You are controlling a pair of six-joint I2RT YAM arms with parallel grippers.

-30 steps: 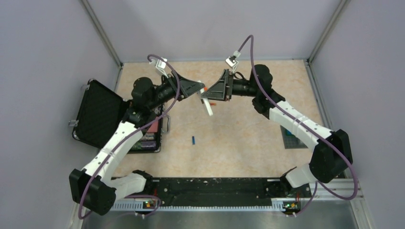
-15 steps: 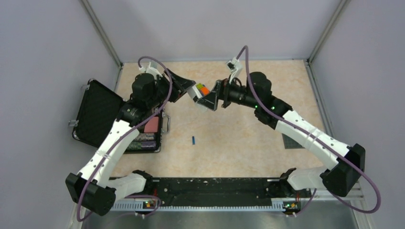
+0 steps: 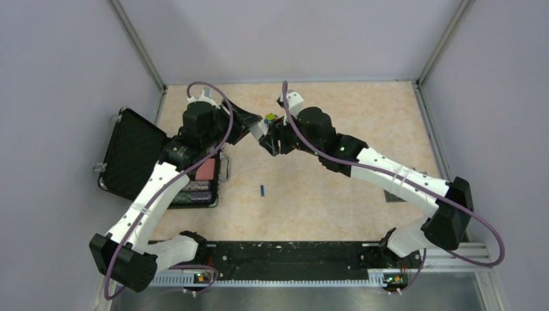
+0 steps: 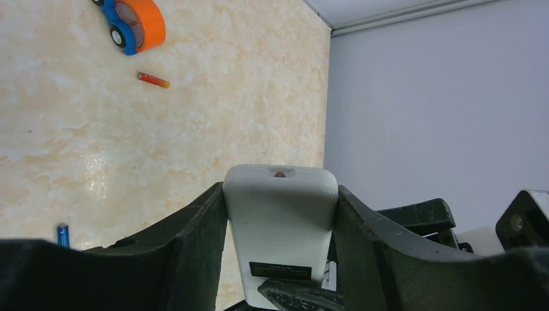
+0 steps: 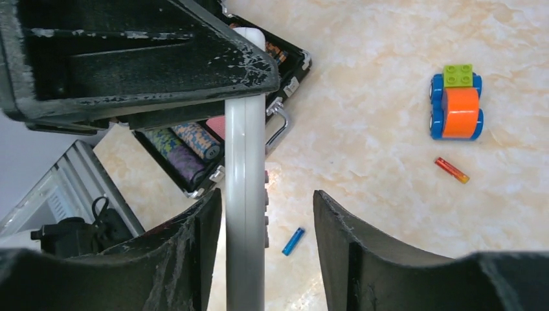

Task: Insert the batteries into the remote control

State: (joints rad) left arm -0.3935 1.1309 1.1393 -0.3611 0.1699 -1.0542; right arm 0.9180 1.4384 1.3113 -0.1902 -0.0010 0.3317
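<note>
Two cells lie loose on the table (image 5: 375, 129): blue battery (image 5: 292, 241), orange-red battery (image 5: 451, 170). My left claw (image 4: 280, 194) clamps the remote control (image 4: 280, 227). My right claw (image 5: 267, 201) straddles it, jaws apart. I should close squarely on its flat faces.

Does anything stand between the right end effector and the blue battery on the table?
Yes: the remote control, gripped by the left end effector, stands edge-on between the right end effector's open fingers; the blue battery lies beyond it.
</note>
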